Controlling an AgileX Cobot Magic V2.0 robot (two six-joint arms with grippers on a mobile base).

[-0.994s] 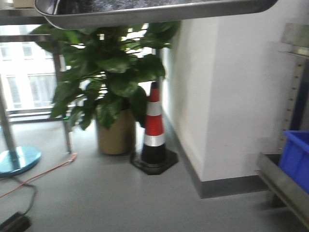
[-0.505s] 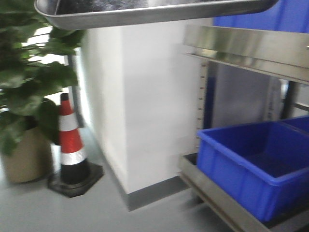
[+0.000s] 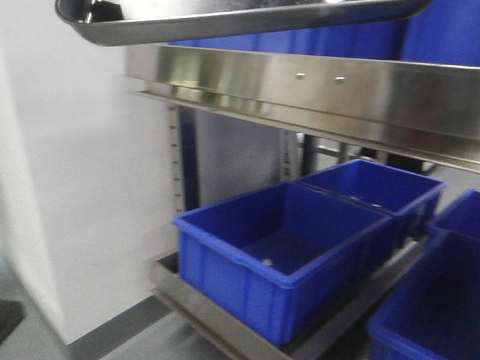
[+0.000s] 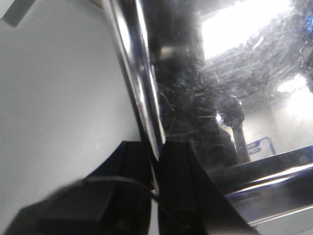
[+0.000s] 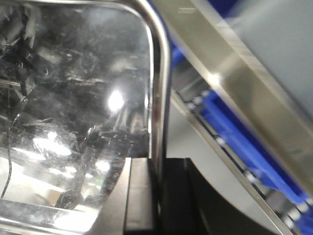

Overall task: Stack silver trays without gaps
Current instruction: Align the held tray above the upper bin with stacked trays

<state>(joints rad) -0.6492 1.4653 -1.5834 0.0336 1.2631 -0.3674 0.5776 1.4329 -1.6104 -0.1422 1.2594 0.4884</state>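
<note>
Left claw (image 4: 155,154), right claw (image 5: 157,171) tight on silver tray (image 3: 225,26)

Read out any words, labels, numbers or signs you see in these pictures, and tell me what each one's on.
None can be read.
The silver tray, steel shelf rail and blue bins carry no lettering.
The small marks running down the shelf upright are too blurred to read.

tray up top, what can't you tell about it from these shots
Front view: tray cut by the top edge; its inside and any second tray unseen.
Left wrist: left gripper pinches the rim; glare hides the tray floor.
Right wrist: right gripper likewise; rest of the tray out of frame.
</note>
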